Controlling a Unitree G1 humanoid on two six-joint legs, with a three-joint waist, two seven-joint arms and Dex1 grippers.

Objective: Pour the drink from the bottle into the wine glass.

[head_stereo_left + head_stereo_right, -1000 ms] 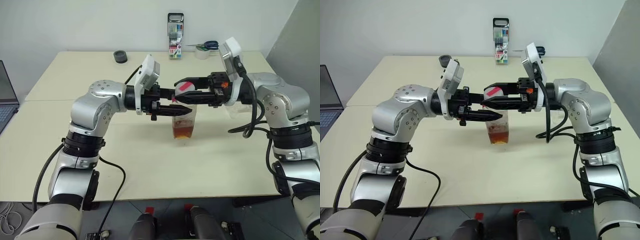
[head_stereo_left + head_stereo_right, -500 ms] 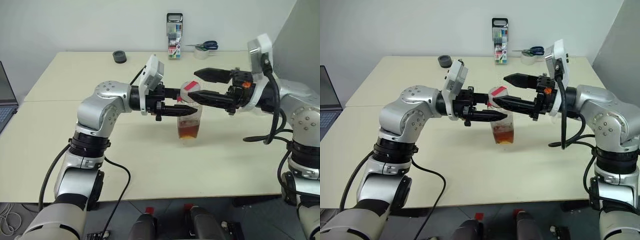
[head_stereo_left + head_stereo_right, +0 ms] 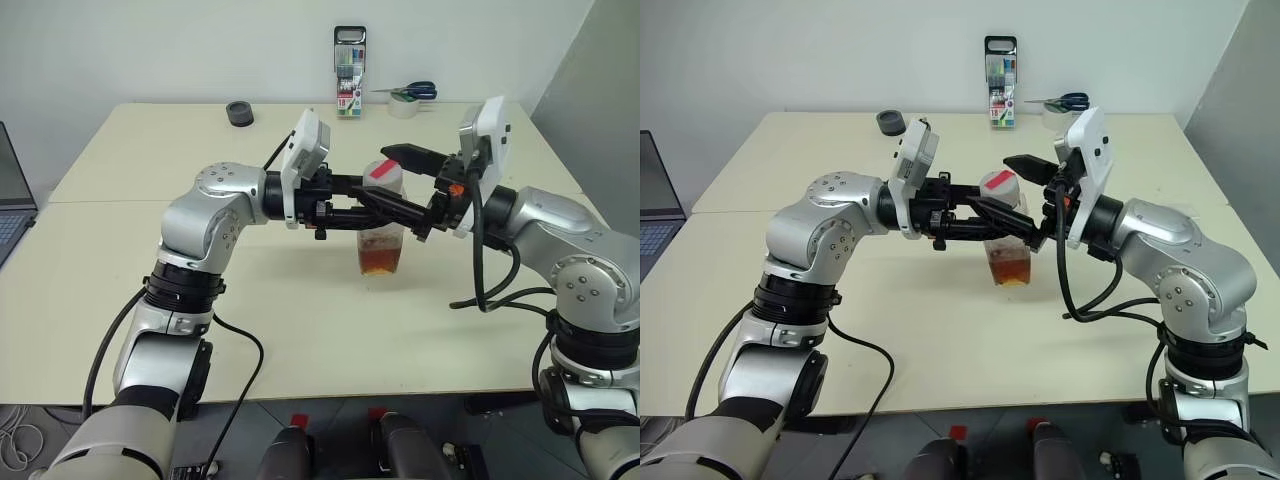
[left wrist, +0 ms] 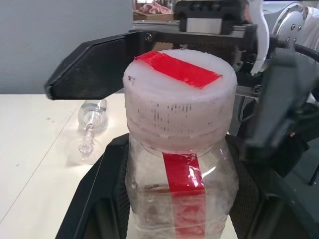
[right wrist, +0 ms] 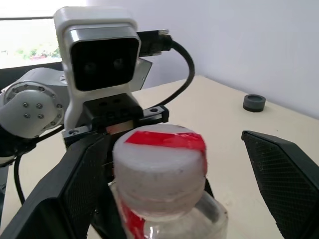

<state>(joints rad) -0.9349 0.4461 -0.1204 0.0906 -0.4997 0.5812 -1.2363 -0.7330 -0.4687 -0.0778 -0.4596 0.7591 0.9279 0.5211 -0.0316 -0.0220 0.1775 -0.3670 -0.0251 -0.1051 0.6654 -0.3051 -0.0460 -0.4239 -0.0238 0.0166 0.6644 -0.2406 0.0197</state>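
Observation:
The bottle (image 3: 382, 228) is held upright above the table (image 3: 300, 320), clear plastic with a red label strip and a white cap (image 4: 178, 82) taped with red. The reddish-brown drink (image 3: 379, 262) fills its lower part. My left gripper (image 3: 368, 215) reaches in from the left and is shut on the bottle's body just below the cap. My right gripper (image 5: 172, 137) comes in from the right and is open, one finger (image 5: 279, 179) on each side of the cap with gaps between. The wine glass (image 4: 91, 127) is on the table beyond the bottle.
A pen case (image 3: 349, 75) stands at the table's far edge, with scissors on a tape roll (image 3: 408, 97) beside it. A small black round object (image 3: 239, 113) lies at the far left. A laptop (image 3: 10, 205) sits at the left edge.
My right gripper has let go of the cap and opened wide. Its arm swung out to the right, then came back with the fingers straddling the cap. The left gripper and bottle stayed put.

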